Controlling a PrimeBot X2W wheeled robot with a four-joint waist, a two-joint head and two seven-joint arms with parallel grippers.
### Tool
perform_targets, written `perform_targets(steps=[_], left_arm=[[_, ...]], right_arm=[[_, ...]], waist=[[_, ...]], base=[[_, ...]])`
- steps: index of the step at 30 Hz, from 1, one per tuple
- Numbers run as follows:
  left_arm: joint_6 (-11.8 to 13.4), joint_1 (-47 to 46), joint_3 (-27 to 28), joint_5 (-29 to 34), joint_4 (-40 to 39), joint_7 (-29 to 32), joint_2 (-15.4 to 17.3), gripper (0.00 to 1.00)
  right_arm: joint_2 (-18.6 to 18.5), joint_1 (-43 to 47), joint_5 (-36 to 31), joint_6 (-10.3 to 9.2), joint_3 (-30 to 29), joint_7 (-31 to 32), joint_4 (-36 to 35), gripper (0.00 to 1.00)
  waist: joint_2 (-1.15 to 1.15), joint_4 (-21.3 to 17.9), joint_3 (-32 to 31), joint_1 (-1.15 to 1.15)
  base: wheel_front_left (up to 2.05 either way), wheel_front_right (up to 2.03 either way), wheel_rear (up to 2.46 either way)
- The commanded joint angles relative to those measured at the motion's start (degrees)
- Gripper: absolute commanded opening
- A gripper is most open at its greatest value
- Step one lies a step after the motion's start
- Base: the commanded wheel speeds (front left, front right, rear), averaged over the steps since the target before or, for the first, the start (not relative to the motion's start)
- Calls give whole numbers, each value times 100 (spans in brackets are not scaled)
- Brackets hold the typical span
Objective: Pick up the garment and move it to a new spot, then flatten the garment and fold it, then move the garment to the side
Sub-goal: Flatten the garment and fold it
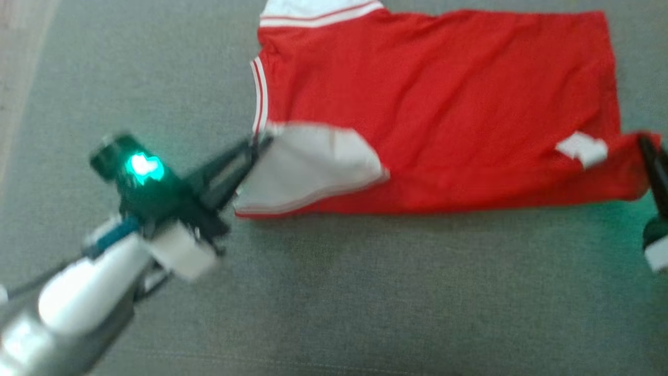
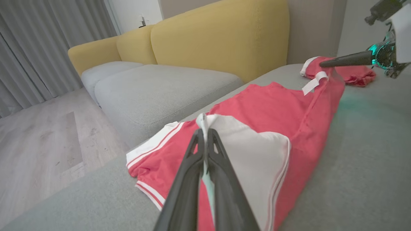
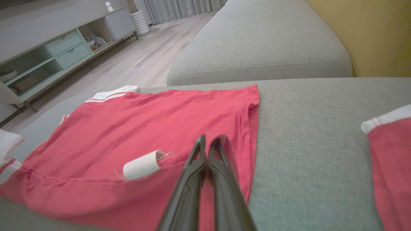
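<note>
One spread garment point(image 1: 443, 104), one crumpled garment point(image 2: 353, 75), one left pincer point(image 1: 259, 142) and one right pincer point(image 3: 210, 138).

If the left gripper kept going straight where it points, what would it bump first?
Probably the red and white fabric jersey itself: the left gripper is shut on its white flap, and red cloth lies just ahead.

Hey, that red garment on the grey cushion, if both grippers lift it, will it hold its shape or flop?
Probably floppy: the red garment already sags and creases between the left gripper and the right gripper. Likely light, since thin pinches raise its edges. The folded-over white panel may well flip back.
</note>
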Motion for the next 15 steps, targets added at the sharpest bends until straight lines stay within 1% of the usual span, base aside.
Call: perform_targets(steps=[1, 6, 7, 8, 9, 10, 15], left_arm=[[11, -523, 187, -36, 20, -27, 172, 0], [11, -1320, 6, -113, 551, -27, 69, 0], [11, -1409, -26, -103, 656, -27, 56, 0], [11, -1508, -14, -104, 857, -27, -1, 38], [10, -1511, 48, -125, 965, -27, -46, 98], [10, -1483, 119, -167, 1027, -27, -107, 100], [51, -899, 576, -333, 1158, -27, -364, 100]], right_arm=[[-253, -201, -27, 37, 66, 40, -58, 0], [-270, -812, -33, 37, 301, 91, 230, 0], [-253, -905, -15, 37, 371, 97, 291, 8], [-212, -1041, 31, 37, 485, 109, 440, 91], [-195, -1097, 29, 37, 523, 80, 509, 100], [-170, -1134, 38, 37, 550, 43, 577, 100], [-166, -1068, 48, 37, 618, -285, 740, 100]], waist=[[0, -31, 227, -1], [0, -82, 468, -1], [0, -94, 498, -1], [0, -105, 532, -1], [0, -112, 544, -1], [0, -119, 547, -1], [0, -134, 400, -1]], base=[[0, 0, 0], [0, 0, 0], [0, 0, 0], [0, 0, 0], [0, 0, 0], [0, 0, 0], [0, 0, 0]])
